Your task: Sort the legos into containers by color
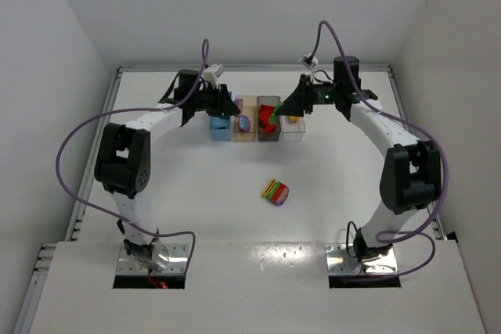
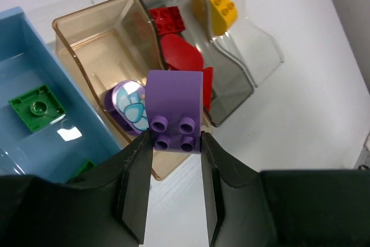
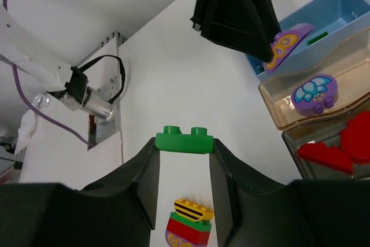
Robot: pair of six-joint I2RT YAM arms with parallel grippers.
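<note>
While both arms reach to the far row of containers, we hold a brick in each end effector. Our left end effector [image 2: 173, 140] is clamped on a purple brick [image 2: 173, 93], one finger on each side of it. It hangs over the near end of the tan bin [image 2: 98, 56], where a purple piece [image 2: 130, 105] with a butterfly print lies. We judge that this brick needs only a release, since the bin sits straight beneath it. Our right end effector [image 3: 184, 143] is clamped on a green brick [image 3: 184, 139], whose long axis runs across from finger to finger, studs up. The coming move turns on where that brick must go. We judge that green belongs with the green square piece [image 2: 36, 108] in the blue bin [image 2: 23, 56], the leftmost of the row. Our right end effector hovers over the right half of the row, by the dark grey bin [image 2: 231, 82] with its red pieces [image 2: 179, 50] and the clear bin [image 2: 260, 44] with its yellow brick [image 2: 222, 7]. So the blue bin lies to the left, past the tan bin and past our left end effector, which is nearer to it and stands in the way. A multicoloured clump [image 1: 275, 192] rests on the surface [image 1: 196, 185] nearer to us, well apart from the bins.
</note>
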